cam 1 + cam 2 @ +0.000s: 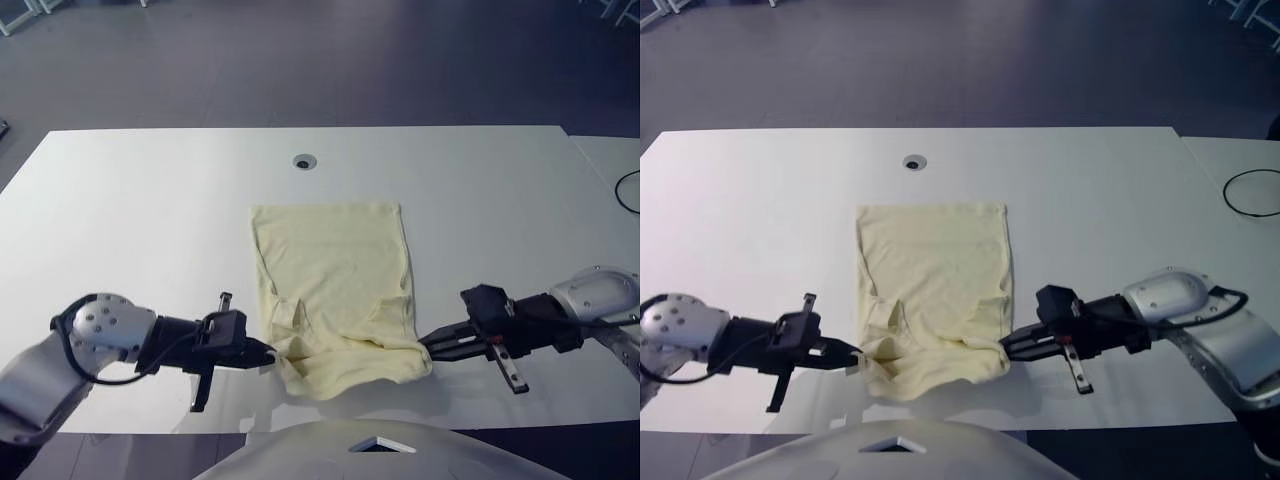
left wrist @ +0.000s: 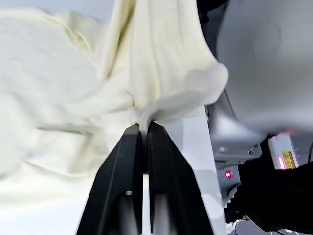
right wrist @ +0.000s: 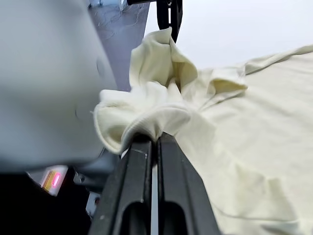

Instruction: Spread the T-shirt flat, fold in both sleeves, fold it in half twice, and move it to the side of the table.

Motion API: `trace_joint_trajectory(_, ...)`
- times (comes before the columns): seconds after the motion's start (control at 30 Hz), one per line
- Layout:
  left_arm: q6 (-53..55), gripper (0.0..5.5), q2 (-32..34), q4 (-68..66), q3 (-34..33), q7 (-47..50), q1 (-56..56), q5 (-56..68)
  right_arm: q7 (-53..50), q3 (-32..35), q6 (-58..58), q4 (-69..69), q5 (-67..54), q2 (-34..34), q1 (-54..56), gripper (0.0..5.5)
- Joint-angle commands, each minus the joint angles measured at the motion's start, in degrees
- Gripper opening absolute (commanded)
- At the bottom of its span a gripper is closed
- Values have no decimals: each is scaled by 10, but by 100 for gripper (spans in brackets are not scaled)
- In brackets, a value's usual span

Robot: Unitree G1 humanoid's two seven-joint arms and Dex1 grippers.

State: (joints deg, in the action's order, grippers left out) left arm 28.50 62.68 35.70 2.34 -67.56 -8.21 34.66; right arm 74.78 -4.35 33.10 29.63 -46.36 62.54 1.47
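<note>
- The table [image 1: 120,200] is a wide white top. The shirt lies around its middle and slightly toward the near edge, well away from either side, so the last step of moving it aside is not done.
- The T-shirt [image 1: 330,270] is pale yellow and lies as a narrow upright strip. Its far edge is straight and flat on the table.
  - No sleeve sticks out on either side, and creased flaps lie across its near half. I judge that spreading it and folding in the sleeves are both done.
  - The near end is bunched and raised a little off the surface at both corners. The first fold in half looks to be just starting, with no cloth laid over the far part yet.
  - Both half-folds are left to do.
- The right gripper [image 1: 425,345] is at the near right corner of the shirt. In the right wrist view its fingers are pressed together on a rolled lump of cloth.
- The left gripper [image 1: 268,354] is at the near left corner. In the left wrist view its fingers are pinched together on a small tuck of fabric.
- A black cable loop [image 1: 1252,192] lies far off to the right, well apart from the shirt.
- A small round hole [image 1: 304,162] in the table sits beyond the shirt's far edge.
</note>
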Motion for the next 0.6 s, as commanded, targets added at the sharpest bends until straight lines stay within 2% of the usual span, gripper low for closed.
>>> trace_joint_trajectory(0.03, 56, 0, -17, -63, 22, -21, 100, 27, 17, -24, 45, -73, -5, -35, 91, 2)
trace_joint_trajectory(0.2, 64, 0, -53, -160, 69, -49, 228, -9, 53, -71, 64, -189, 38, -86, 205, 2)
trace_joint_trajectory(0.37, 50, 0, -104, -286, 108, -70, 334, -56, 98, -131, 19, -335, 130, -146, 299, 2)
trace_joint_trajectory(0.6, 39, 0, -169, -432, 115, -78, 407, -96, 133, -146, -48, -559, 222, -236, 413, 2)
